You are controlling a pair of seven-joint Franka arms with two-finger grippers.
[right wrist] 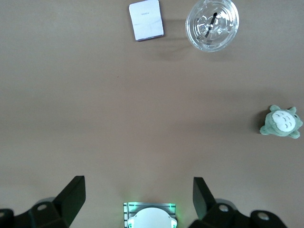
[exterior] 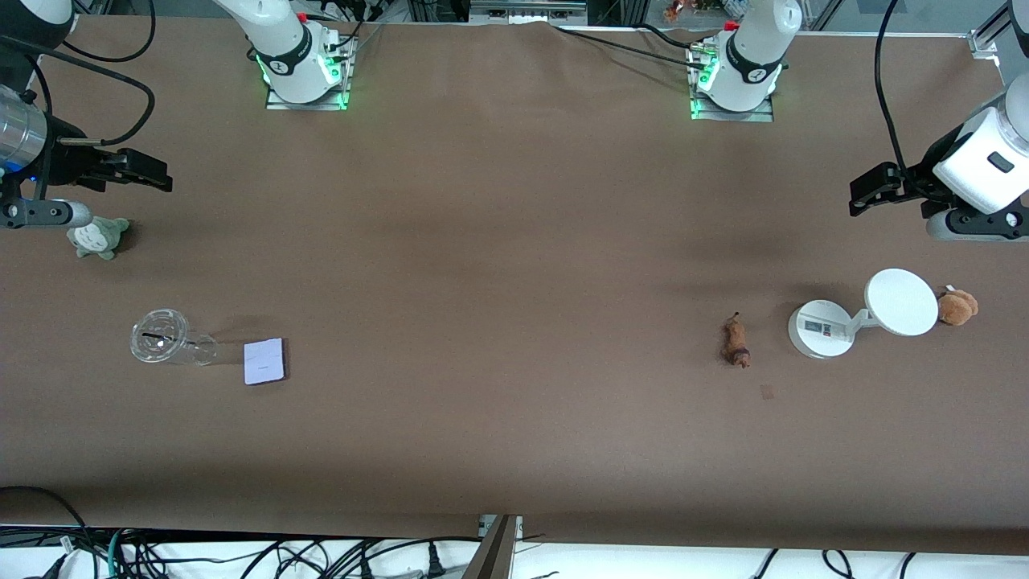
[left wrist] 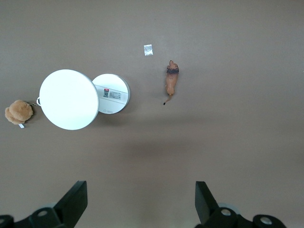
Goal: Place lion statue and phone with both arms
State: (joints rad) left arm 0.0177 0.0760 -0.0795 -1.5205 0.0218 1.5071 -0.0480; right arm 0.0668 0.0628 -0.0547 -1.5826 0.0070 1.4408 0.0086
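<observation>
The lion statue (exterior: pixel 735 342) (left wrist: pixel 171 80), a small orange-brown figurine with a dark band, lies flat on the brown table toward the left arm's end, beside a white disc stand (exterior: pixel 900 301). The phone (exterior: pixel 264 361) (right wrist: pixel 146 19), a pale lavender slab, lies flat toward the right arm's end, beside a clear cup (exterior: pixel 165 338). My left gripper (exterior: pixel 867 191) (left wrist: pixel 141 190) hangs open and empty over bare table at its end. My right gripper (exterior: pixel 149 173) (right wrist: pixel 138 187) hangs open and empty over the table close to a green plush (exterior: pixel 98 237).
A brown plush (exterior: pixel 957 306) (left wrist: pixel 19 112) sits against the disc stand (left wrist: pixel 69 99). The clear cup (right wrist: pixel 212 23) stands upright. The green plush (right wrist: pixel 281 122) is farther from the front camera than the cup. A small clear scrap (exterior: pixel 767 392) lies near the lion.
</observation>
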